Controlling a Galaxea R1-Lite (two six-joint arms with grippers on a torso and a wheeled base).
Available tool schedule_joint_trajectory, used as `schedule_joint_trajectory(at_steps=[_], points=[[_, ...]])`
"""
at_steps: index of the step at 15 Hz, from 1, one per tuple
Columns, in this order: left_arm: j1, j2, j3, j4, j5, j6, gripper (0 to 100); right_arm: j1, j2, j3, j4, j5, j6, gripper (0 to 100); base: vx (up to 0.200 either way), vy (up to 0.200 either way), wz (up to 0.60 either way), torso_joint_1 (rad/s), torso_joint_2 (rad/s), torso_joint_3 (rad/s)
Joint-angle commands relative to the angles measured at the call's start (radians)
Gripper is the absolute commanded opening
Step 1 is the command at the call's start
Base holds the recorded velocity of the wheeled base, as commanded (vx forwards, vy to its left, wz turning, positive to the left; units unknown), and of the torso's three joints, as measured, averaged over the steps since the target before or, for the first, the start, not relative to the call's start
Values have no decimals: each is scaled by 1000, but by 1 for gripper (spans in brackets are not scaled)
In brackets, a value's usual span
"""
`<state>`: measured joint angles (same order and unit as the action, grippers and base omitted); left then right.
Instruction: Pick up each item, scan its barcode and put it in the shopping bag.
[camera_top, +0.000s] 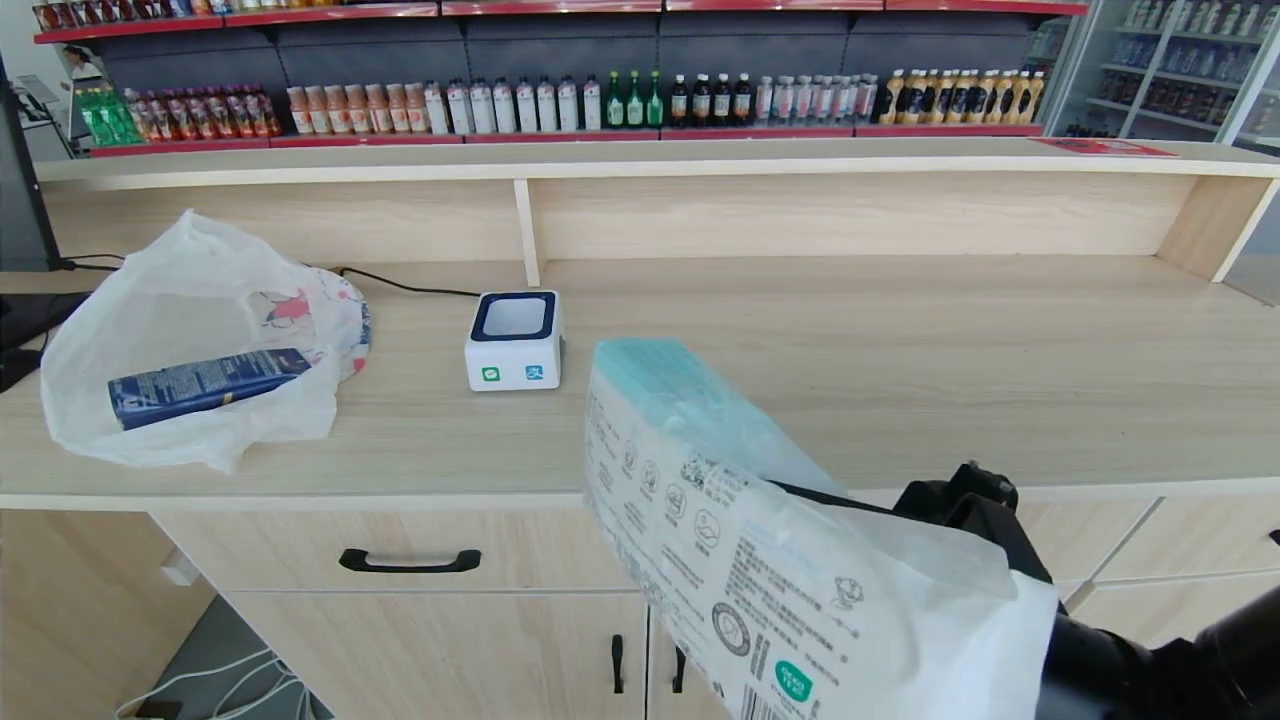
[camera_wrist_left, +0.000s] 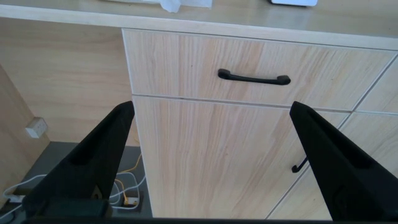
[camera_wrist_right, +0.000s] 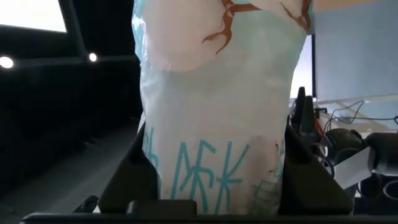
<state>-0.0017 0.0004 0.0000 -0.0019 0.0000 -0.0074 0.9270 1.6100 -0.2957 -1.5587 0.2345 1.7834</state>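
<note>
Behind, bottle shelves (camera_top: 640, 100); pale wooden counter (camera_top: 900, 350); right gripper (camera_wrist_right: 219, 165) around a plastic-wrapped pack (camera_top: 720, 500), left gripper (camera_wrist_left: 211, 107) wide.

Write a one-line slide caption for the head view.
Right gripper holds a plastic-wrapped pack before the counter, right of the scanner; a blue box lies in the shopping bag at left.

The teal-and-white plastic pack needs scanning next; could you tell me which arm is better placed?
Right: the right gripper holds the teal-and-white plastic pack near the white box scanner; the left gripper hangs open before the wooden drawer.
</note>
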Motion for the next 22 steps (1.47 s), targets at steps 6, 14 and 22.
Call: schedule_joint_trajectory(at_steps=[6,14,22], points=[[0,0,0,-1,0,0,100,-10,80,-11,-12,169,231,0,0,0,0,0,0,0],[0,0,0,-1,0,0,100,-123,71,-158,-12,275,659,0,0,0,0,0,0,0],[0,0,0,-1,0,0,100,-123,-18,-155,-12,312,830,0,0,0,0,0,0,0]])
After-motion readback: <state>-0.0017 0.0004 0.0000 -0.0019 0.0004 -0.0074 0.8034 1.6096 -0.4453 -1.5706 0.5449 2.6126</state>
